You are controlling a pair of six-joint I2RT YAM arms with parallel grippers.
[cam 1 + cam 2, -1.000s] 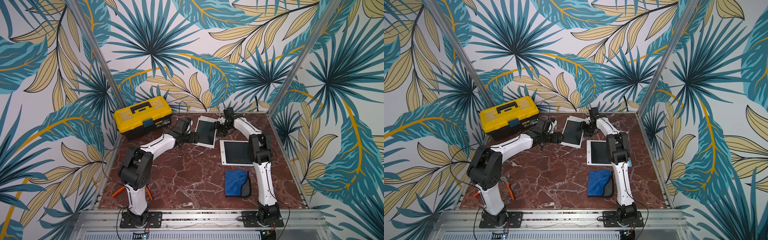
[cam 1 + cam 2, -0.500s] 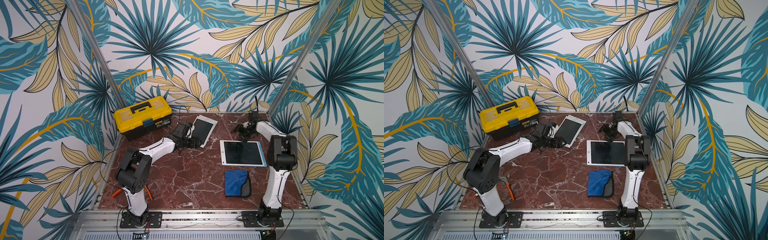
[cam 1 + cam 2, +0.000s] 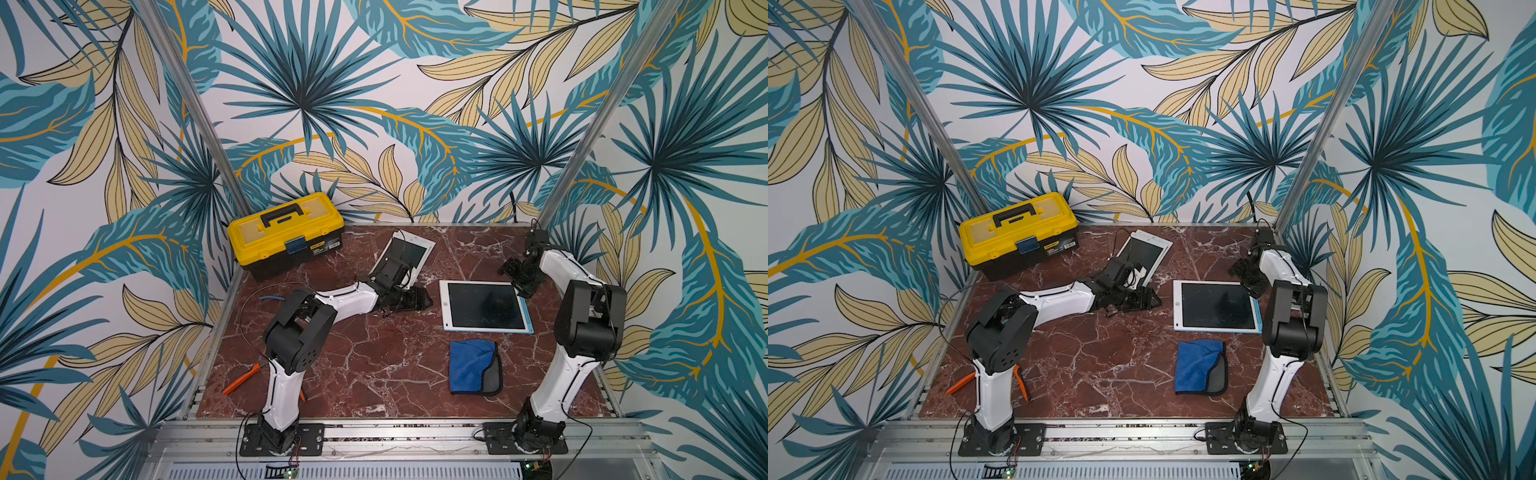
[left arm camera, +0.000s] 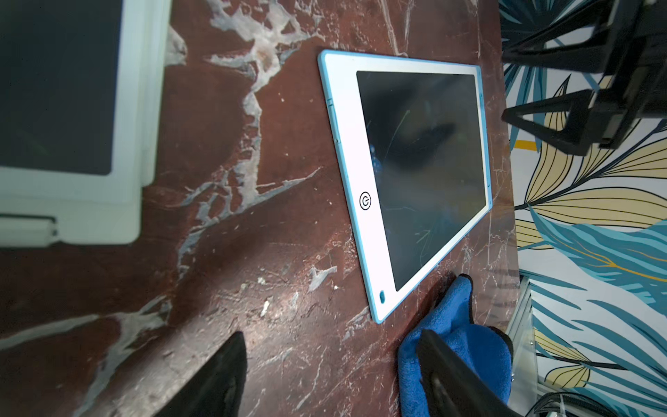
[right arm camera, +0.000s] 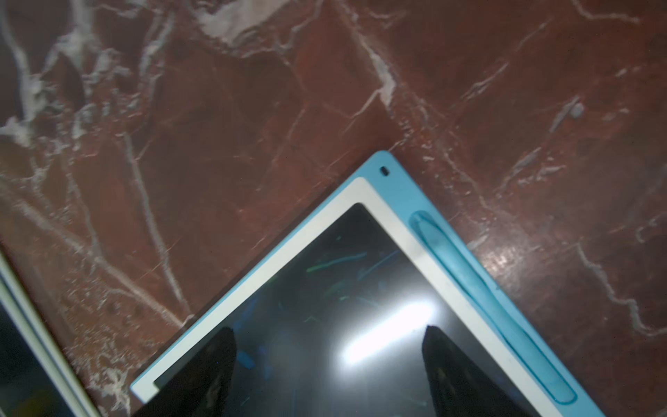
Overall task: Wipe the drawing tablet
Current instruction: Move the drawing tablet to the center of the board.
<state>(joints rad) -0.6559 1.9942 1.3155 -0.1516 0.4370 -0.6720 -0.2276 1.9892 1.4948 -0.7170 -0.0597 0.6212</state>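
Left wrist: left gripper [image 4: 330,335] spread, empty. Right gripper [image 5: 330,328] spread over drawing tablet [image 5: 325,270]. Both top views: yellow toolbox [image 3: 286,230] shut, contents hidden.

bare table [image 3: 353,365] beside cloth [image 3: 469,365], toolbox [image 3: 286,232] blocking corner

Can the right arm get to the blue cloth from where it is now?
Probably yes. The cloth lies uncovered right next to the blue-edged tablet, and the open right tool hangs empty over that tablet's corner.
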